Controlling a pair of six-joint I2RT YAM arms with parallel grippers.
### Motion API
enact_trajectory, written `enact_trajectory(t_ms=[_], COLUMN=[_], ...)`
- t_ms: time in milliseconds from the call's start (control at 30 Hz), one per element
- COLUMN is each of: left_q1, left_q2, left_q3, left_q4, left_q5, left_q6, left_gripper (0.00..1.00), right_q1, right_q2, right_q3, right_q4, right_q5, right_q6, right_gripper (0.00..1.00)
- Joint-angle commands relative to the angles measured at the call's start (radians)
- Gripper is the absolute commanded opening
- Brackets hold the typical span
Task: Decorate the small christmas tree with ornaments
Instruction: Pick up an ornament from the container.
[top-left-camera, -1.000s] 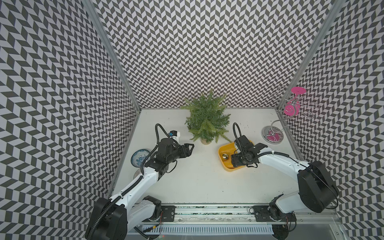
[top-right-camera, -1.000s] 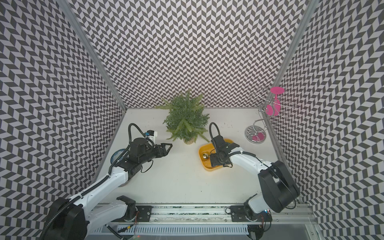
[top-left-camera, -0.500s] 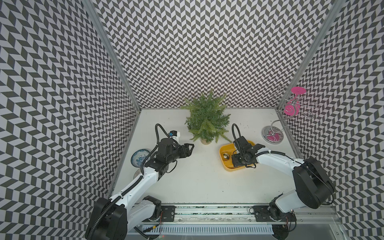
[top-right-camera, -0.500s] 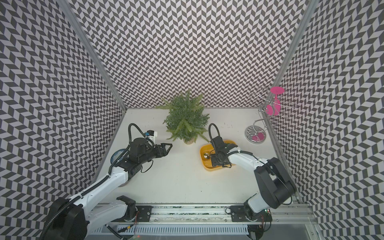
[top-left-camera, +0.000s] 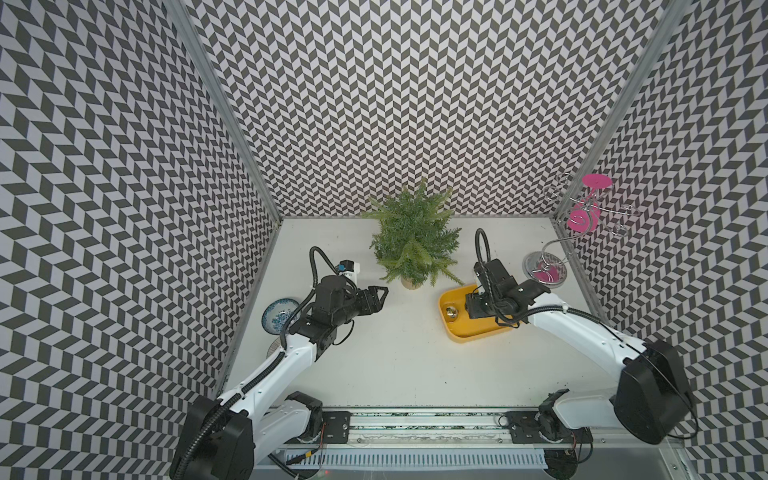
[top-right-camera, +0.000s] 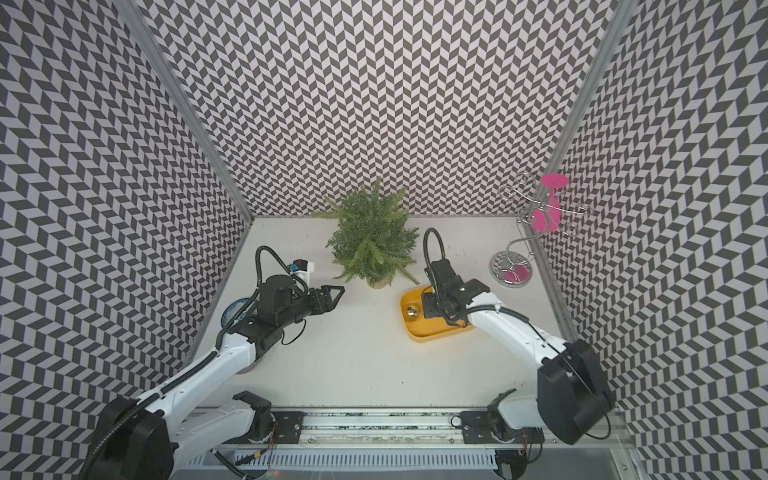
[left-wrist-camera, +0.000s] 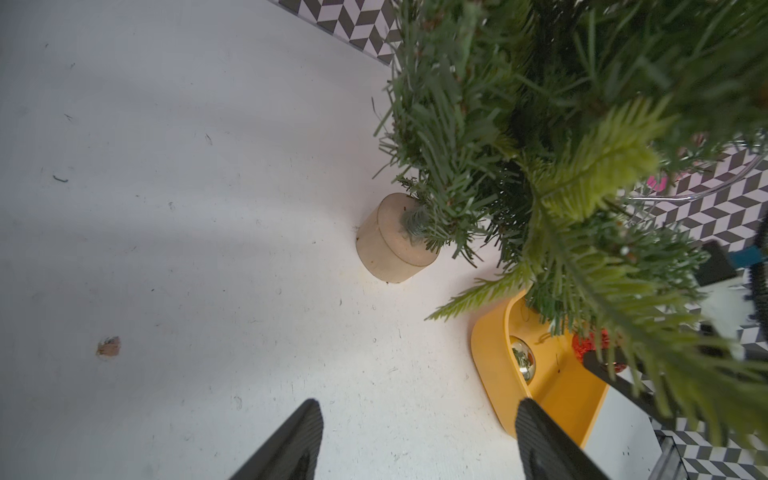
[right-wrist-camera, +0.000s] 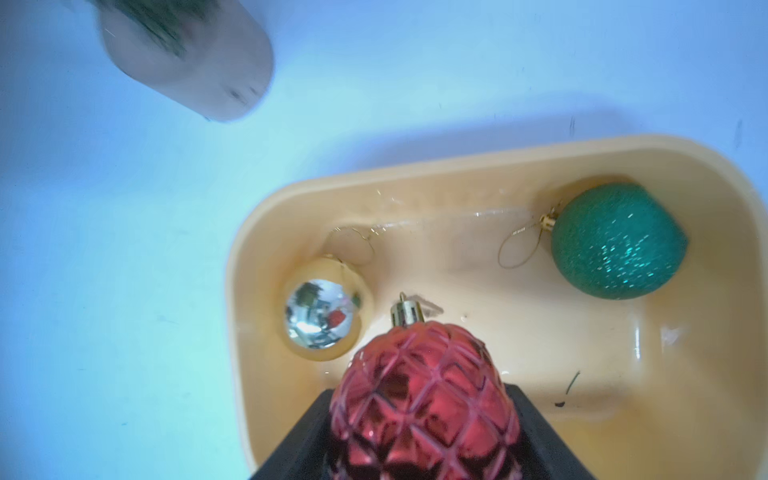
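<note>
The small christmas tree (top-left-camera: 413, 241) (top-right-camera: 370, 245) stands at the back middle on a pale stump (left-wrist-camera: 390, 241). Right of it lies a yellow tray (top-left-camera: 473, 336) (right-wrist-camera: 457, 166) holding the ornaments. My right gripper (right-wrist-camera: 419, 395) (top-left-camera: 471, 309) is lifting up out of the tray and is shut on the red patterned bauble (right-wrist-camera: 424, 399). The gold bauble (right-wrist-camera: 322, 309) (top-left-camera: 451, 312) and the green glittery bauble (right-wrist-camera: 617, 241) lie loose in the tray. My left gripper (left-wrist-camera: 419, 405) (top-left-camera: 380, 297) hovers open and empty left of the tree, above the table.
A blue patterned bowl (top-left-camera: 280, 314) sits at the left edge beside my left arm. A silver wire rack (top-left-camera: 545, 270) with pink glasses (top-left-camera: 582, 218) stands at the back right. Patterned walls close in three sides.
My right gripper has shut on the red bauble in the tray. The left arm has not moved.
</note>
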Motion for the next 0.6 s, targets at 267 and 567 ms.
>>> enact_trajectory(t_ms=[267, 567], left_q1=[-0.004, -0.004], left_q2=[-0.108, -0.170], left_q3=[0.120, 0.233], left_q4=[-0.052, -0.087], left_q5=[0.011, 0.052], left_q6=[-0.014, 0.004], left_gripper=[0.75, 0.68], right_q1=[0.004, 0.004], right_q2=[-0.151, -0.190], right_q3=[0.212, 0.406], right_q4=[-0.098, -0.151], right_q5=[-0.094, -0.235], right_q6=[-0.035, -0.070], right_gripper=[0.60, 0.60])
